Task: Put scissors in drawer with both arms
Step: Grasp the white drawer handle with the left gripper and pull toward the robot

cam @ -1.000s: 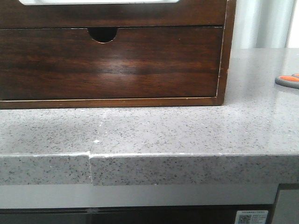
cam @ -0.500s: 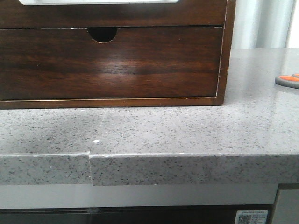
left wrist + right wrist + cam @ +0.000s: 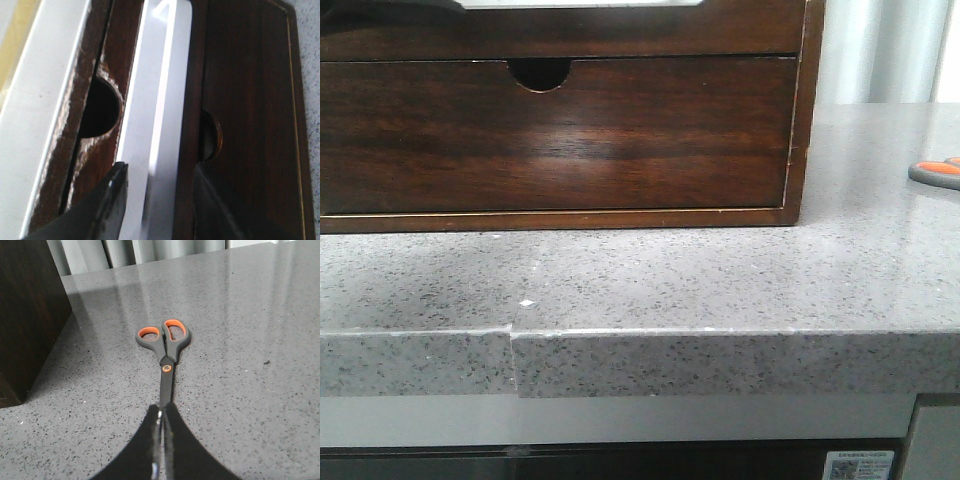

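Just beyond the right claw (image 3: pixel 161 440) tips lie the scissors (image 3: pixel 165 347), handles away.

Scissors (image 3: pixel 937 172) lie on the countertop (image 3: pixel 720 280), well right of the wooden cabinet (image 3: pixel 560 130) standing on it.

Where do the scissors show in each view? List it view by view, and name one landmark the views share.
Front view: the scissors lie at the far right edge on the countertop, only the handles in frame.
Left wrist view: not in it.
Right wrist view: in the middle, handles away from the camera, blades running down to the right gripper.
Shared landmark: the wooden cabinet, also at the left edge of the right wrist view.
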Robot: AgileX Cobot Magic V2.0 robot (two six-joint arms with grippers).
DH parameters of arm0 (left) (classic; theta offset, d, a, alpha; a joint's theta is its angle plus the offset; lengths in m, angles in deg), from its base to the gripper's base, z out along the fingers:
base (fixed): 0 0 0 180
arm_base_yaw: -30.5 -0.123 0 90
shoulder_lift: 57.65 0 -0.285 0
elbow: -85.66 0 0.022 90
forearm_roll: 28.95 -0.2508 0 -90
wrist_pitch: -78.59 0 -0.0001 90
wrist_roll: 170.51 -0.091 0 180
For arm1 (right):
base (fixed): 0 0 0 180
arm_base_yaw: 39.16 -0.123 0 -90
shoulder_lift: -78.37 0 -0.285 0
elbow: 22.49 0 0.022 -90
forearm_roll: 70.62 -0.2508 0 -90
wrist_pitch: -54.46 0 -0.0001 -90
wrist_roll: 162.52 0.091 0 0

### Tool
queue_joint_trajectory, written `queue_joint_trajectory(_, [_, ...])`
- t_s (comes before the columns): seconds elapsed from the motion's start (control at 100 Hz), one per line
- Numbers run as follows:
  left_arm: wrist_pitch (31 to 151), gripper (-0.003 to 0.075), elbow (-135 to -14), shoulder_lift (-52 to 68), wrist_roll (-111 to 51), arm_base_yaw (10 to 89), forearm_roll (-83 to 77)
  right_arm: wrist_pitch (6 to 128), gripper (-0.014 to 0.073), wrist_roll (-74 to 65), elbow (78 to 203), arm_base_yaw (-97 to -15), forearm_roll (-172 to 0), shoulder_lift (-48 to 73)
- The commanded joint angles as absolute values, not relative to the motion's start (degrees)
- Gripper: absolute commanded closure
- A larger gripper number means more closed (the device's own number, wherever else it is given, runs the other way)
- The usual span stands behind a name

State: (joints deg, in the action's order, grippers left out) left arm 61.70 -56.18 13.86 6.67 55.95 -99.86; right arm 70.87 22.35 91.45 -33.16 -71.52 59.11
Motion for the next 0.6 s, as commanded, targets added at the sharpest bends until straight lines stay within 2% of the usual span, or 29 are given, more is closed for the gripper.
queue_joint_trajectory(0.0, [60.81, 0.0433, -58.33, 13.17, 6.99, 56.46, -98.29, 66.06, 0.0655, 22.31, 93.24, -33.31, -71.4, 58.06])
queue_joint_trajectory(0.06, [60.81, 0.047, -58.33, 13.17, 6.99, 56.46, -98.29, 66.06, 0.0655, 22.31, 93.24, -33.31, -71.4, 58.06])
queue_joint_trajectory(0.17, [60.81, 0.0618, -58.33, 13.17, 6.99, 56.46, -98.29, 66.06, 0.0655, 22.31, 93.24, -33.31, -71.4, 58.06])
queue_joint_trajectory(0.3, [60.81, 0.0743, -58.33, 13.17, 6.99, 56.46, -98.29, 66.06, 0.0655, 22.31, 93.24, -33.31, -71.4, 58.06])
queue_joint_trajectory(0.59, [60.59, 0.0742, -58.33, 13.05, 8.38, 56.46, -98.19, 66.06, 0.0655, 22.31, 93.24, -33.31, -71.4, 58.06])
